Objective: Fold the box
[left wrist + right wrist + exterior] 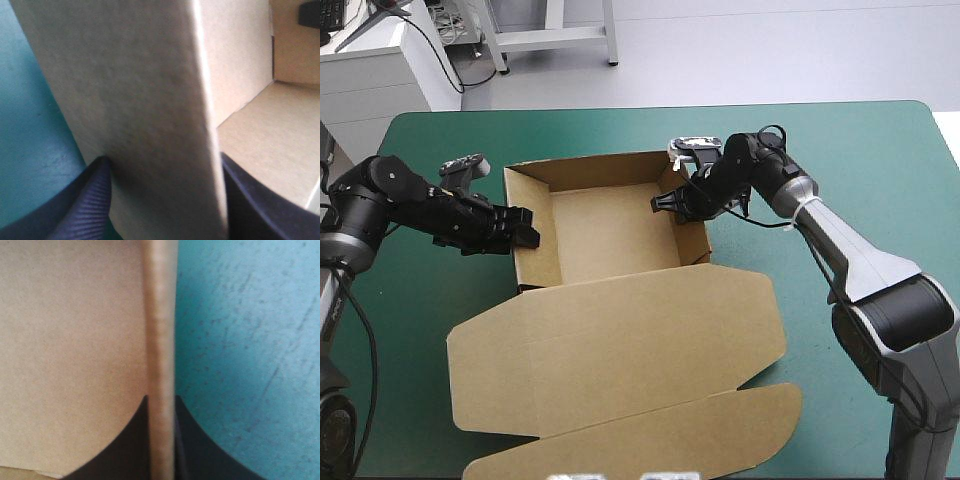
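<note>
I am taking the box (610,240) by its side walls, left hand (525,227) closing on one, right hand (666,204) clamped on the other, to hold them upright for tucking.

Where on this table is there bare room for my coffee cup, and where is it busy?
Bare teal-green cover runs along the far edge beyond the box and in the far right corner. Crowded: the left claw is closing on one of the box's side walls and the right claw grips the other; its flat lid fills the near middle.
</note>
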Controlling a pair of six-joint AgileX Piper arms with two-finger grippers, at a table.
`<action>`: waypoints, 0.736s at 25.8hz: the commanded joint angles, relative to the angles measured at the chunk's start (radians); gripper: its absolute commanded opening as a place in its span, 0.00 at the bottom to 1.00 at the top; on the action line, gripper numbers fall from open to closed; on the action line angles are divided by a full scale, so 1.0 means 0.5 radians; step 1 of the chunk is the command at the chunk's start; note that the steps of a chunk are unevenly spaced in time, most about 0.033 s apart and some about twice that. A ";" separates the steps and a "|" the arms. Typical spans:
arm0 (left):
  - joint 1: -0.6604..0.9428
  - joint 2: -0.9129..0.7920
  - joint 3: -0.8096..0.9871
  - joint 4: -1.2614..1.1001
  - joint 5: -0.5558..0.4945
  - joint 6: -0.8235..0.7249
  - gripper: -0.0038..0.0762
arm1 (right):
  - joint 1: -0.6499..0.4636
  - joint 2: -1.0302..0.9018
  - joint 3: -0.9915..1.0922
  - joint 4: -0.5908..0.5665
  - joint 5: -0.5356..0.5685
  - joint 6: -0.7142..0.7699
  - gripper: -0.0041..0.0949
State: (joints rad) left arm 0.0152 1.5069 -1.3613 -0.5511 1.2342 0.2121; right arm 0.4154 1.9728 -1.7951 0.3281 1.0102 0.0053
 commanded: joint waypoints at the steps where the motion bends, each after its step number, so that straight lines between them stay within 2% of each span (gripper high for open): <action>1: -0.012 -0.073 -0.051 0.033 0.022 -0.105 0.54 | 0.056 -0.125 -0.056 0.185 -0.054 -0.011 0.03; 3: -0.012 -0.073 -0.051 0.113 0.016 -0.168 0.49 | 0.076 -0.125 -0.056 0.185 -0.054 -0.011 0.03; 5: -0.012 -0.073 -0.051 0.164 0.029 -0.219 0.39 | 0.078 -0.125 -0.056 0.189 -0.054 -0.011 0.03; 9: -0.012 -0.073 -0.051 0.198 0.048 -0.263 0.05 | 0.078 -0.125 -0.056 0.220 -0.022 -0.011 0.03; 14: -0.064 -0.073 -0.051 0.334 0.041 -0.365 0.04 | 0.078 -0.129 -0.056 0.212 0.000 -0.022 0.03; 19: -0.289 -0.073 -0.051 0.902 0.032 -0.588 0.04 | 0.078 -0.129 -0.056 0.212 0.001 -0.040 0.03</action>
State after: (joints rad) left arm -0.0913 1.5078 -1.3613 -0.1741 1.2284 -0.0650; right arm 0.4538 1.9726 -1.7951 0.3450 1.0148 0.0123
